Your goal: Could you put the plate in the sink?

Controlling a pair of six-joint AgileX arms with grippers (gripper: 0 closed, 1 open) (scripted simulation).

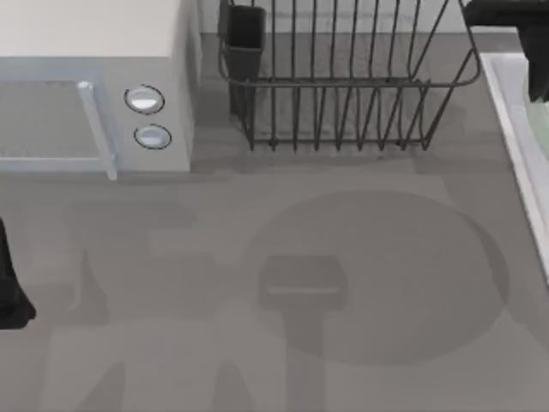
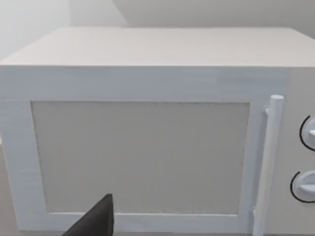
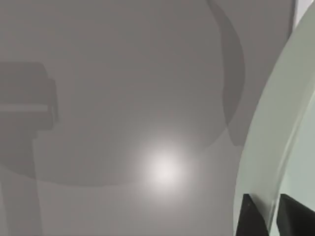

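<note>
Left arm (image 1: 10, 287): parked at the counter's left edge; whether its fingers are apart or together cannot be told.
Microwave (image 1: 94, 94): white, at the back left, door closed, two round knobs (image 1: 144, 99) on its right side; the left wrist view faces its door and upright handle (image 2: 268, 162).
Counter (image 1: 171, 257): grey, with a large round shadow in the middle.
Rack (image 1: 343, 77): black wire, at the back, right of the microwave, with a dark cup holder (image 1: 244, 34) at its left end.
Sink (image 1: 515, 129): white rim along the right edge of the counter.
Right gripper (image 3: 268, 221): at the far back right, over the sink; its dark fingers (image 3: 251, 219) are closed narrowly on the plate's rim, one on each face.
Plate (image 3: 275, 128): pale mint green, held on edge, above the sink area; a sliver of green shows at the right edge of the top view (image 1: 542, 129).
</note>
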